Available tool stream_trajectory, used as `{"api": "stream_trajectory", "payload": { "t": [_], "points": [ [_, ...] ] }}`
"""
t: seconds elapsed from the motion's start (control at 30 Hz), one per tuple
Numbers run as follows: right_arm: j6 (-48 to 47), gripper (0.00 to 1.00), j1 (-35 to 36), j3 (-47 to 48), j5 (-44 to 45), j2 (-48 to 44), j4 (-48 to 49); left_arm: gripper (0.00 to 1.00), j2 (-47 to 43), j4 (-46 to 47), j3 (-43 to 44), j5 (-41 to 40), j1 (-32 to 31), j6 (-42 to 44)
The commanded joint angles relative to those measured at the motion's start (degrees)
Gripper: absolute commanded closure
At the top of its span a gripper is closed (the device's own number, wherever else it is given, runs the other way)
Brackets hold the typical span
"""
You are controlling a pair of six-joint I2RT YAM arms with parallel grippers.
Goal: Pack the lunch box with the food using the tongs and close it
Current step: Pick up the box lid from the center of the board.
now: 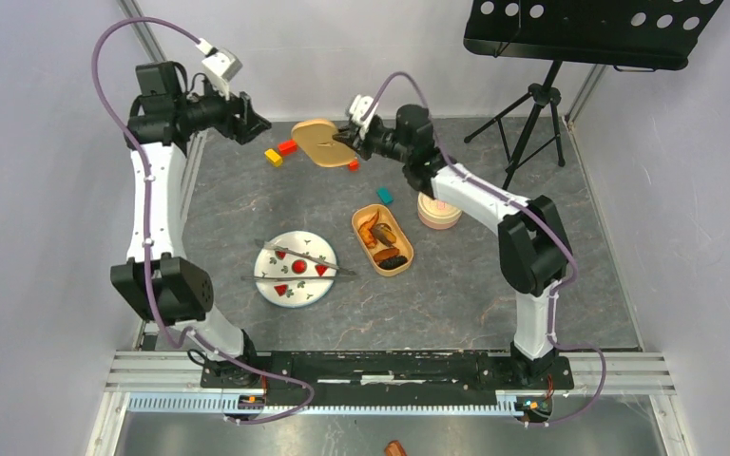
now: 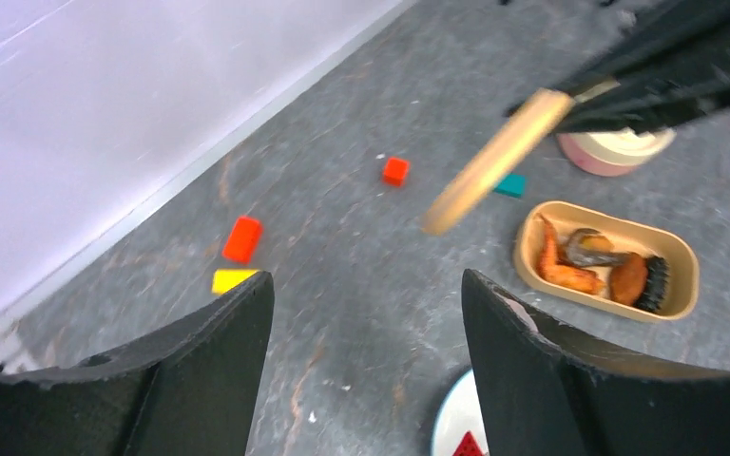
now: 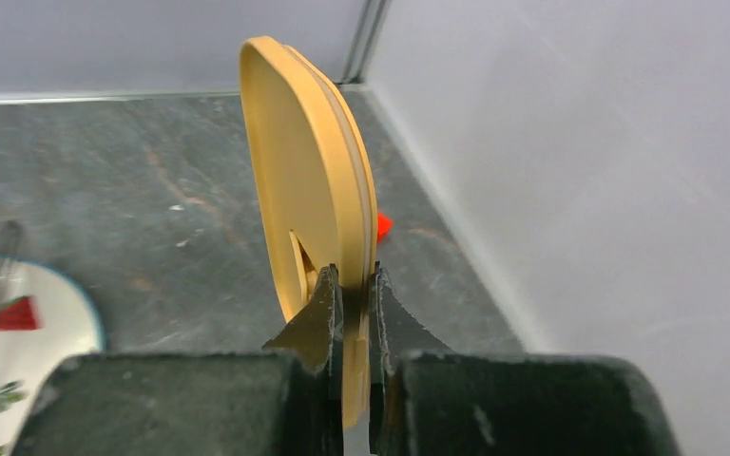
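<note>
Lunch box lid (image 3: 309, 171) stands on edge, clear of the table (image 1: 494, 285), rising straight ahead of the right gripper (image 3: 352, 285), whose fingers are clamped tight on its rim. The left gripper (image 2: 366, 280) is spread wide with nothing between its fingers; the lid hangs ahead of it and to its right. The lunch box (image 2: 608, 211) sits open on the table below the right gripper and back toward its arm's base, holding fried chunks (image 2: 563, 266) and a dark ridged piece (image 2: 657, 282). The tongs (image 1: 309, 259) lie across the plate (image 1: 268, 285) among red wedges (image 1: 300, 268), farther back again. The lid looks thin, stiff, light and smooth, so an edge pinch may let it swing or slip. Hold it firmly at the rim and lower it flat
</note>
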Motion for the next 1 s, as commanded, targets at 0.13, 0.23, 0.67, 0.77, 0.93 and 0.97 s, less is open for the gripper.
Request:
{"api": "stream_trajectory", "payload": {
  "t": [0.13,0.23,0.67,0.77,0.93,0.97],
  "points": [
    [16.21,1.0,-3.84,2.75,-17.59,-5.88,-25.12,0.28,-8.06,3.33,-9.82,1.64,-12.38,14.15],
    [18.32,1.0,-4.3,-0.46,-19.6,-8.54,-25.54,0.31,-7.25,0.17,-9.42,-0.22,-16.14,17.11],
    [23.33,1.0,-5.76,-8.95,-20.79,-13.82,-25.53,0.42,-4.23,-11.06,-9.33,0.62,-22.07,19.75],
    [23.28,1.0,-5.89,-9.77,-20.93,-14.26,-26.67,0.44,-3.73,-12.09,-10.4,0.27,-22.43,19.15],
    [23.93,1.0,-6.14,-10.64,-22.74,-14.87,-27.2,0.54,-2.34,-12.09,-12.04,-0.42,-23.12,17.48],
    [23.82,1.0,-6.26,-10.59,-22.93,-14.9,-27.59,0.55,-2.06,-12.09,-12.29,-0.61,-23.42,17.18]
  ]
}}
